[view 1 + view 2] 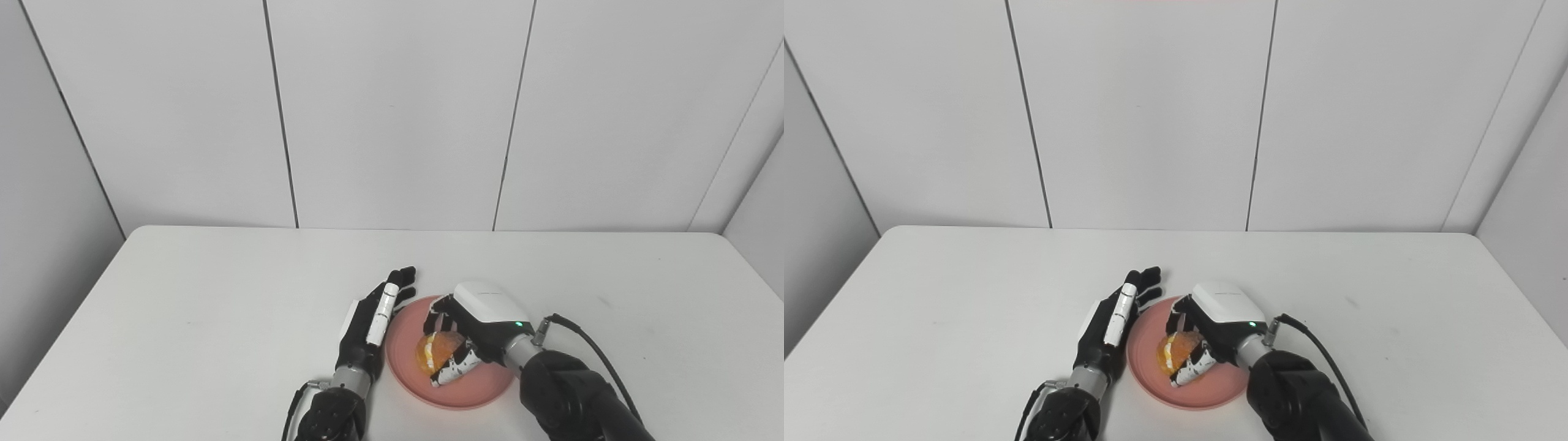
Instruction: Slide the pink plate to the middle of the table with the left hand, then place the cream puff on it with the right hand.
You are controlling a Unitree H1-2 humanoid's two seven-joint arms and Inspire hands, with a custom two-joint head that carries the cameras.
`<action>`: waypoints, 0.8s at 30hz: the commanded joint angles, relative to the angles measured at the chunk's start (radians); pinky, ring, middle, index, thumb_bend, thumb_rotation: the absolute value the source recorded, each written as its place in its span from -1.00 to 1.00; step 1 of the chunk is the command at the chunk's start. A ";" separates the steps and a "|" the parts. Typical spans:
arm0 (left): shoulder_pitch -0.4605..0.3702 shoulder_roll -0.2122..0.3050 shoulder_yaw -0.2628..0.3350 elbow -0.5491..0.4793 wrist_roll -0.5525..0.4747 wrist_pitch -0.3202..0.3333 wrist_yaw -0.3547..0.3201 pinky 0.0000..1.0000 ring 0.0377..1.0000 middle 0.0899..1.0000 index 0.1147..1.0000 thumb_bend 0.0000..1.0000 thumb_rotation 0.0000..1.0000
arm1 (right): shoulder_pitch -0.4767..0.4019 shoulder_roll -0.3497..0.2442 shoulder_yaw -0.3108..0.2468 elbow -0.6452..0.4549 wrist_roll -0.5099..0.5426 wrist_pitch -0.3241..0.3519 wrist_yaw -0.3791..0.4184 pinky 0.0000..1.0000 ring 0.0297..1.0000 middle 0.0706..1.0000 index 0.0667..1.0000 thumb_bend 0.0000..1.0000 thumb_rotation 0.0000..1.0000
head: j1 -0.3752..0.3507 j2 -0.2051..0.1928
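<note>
A round pink plate (405,358) lies near the table's front edge, about midway across. My right hand (474,327) hovers over it with its fingers and thumb curled around an orange cream puff (436,350) with white filling, held low above the plate's surface or touching it; I cannot tell which. My left hand (375,318) stands on edge against the plate's left rim, fingers straight and pointing away from me, holding nothing. In the right eye view the same plate (1145,361) shows between both hands.
The white table (214,306) stretches out left, right and behind the plate, with grey wall panels beyond its far edge. A black cable (588,346) loops from my right wrist.
</note>
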 commanded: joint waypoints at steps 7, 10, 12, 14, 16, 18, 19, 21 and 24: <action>0.050 -0.006 0.001 0.021 -0.006 0.093 0.008 0.60 0.81 0.76 0.51 0.46 0.90 | -0.025 -0.014 -0.007 -0.040 -0.012 -0.031 0.001 0.28 0.49 0.51 0.41 1.00 -0.51 | 0.000 0.002; 0.052 -0.008 0.000 0.024 -0.008 0.087 0.007 0.60 0.80 0.74 0.51 0.45 0.89 | -0.022 -0.018 -0.014 -0.043 -0.005 -0.034 -0.002 0.30 0.57 0.59 0.44 1.00 -0.45 | 0.000 0.003; 0.055 -0.009 -0.001 0.025 -0.008 0.080 0.006 0.59 0.79 0.73 0.49 0.42 0.89 | -0.020 -0.020 -0.021 -0.049 0.001 -0.030 -0.001 0.32 0.59 0.62 0.46 1.00 -0.43 | -0.002 0.003; 0.056 -0.011 -0.002 0.026 -0.007 0.077 0.009 0.57 0.78 0.72 0.49 0.42 0.89 | -0.018 -0.025 -0.029 -0.057 0.008 -0.031 -0.001 0.34 0.60 0.62 0.46 1.00 -0.43 | -0.004 0.004; 0.056 -0.011 -0.001 0.027 -0.008 0.079 0.009 0.58 0.78 0.74 0.49 0.43 0.89 | -0.014 -0.028 -0.039 -0.064 0.016 -0.037 -0.008 0.36 0.61 0.62 0.45 1.00 -0.43 | -0.006 0.005; 0.055 -0.012 0.002 0.029 -0.011 0.079 0.009 0.59 0.78 0.75 0.50 0.44 0.88 | -0.007 -0.032 -0.051 -0.078 0.023 -0.044 -0.019 0.36 0.61 0.60 0.44 1.00 -0.42 | -0.007 0.005; 0.054 -0.013 0.003 0.031 -0.012 0.077 0.009 0.59 0.77 0.74 0.51 0.44 0.88 | -0.003 -0.033 -0.057 -0.085 0.028 -0.052 -0.028 0.35 0.60 0.58 0.44 1.00 -0.42 | -0.007 0.004; 0.054 -0.014 0.005 0.033 -0.016 0.072 0.007 0.59 0.76 0.72 0.53 0.42 0.88 | 0.009 -0.031 -0.070 -0.101 0.036 -0.072 -0.057 0.32 0.54 0.52 0.44 1.00 -0.40 | -0.005 0.005; 0.057 -0.017 0.008 0.032 -0.015 0.054 0.011 0.57 0.74 0.67 0.54 0.40 0.86 | 0.035 -0.012 -0.103 -0.117 0.070 -0.124 -0.132 0.37 0.58 0.51 0.44 1.00 -0.41 | -0.005 0.006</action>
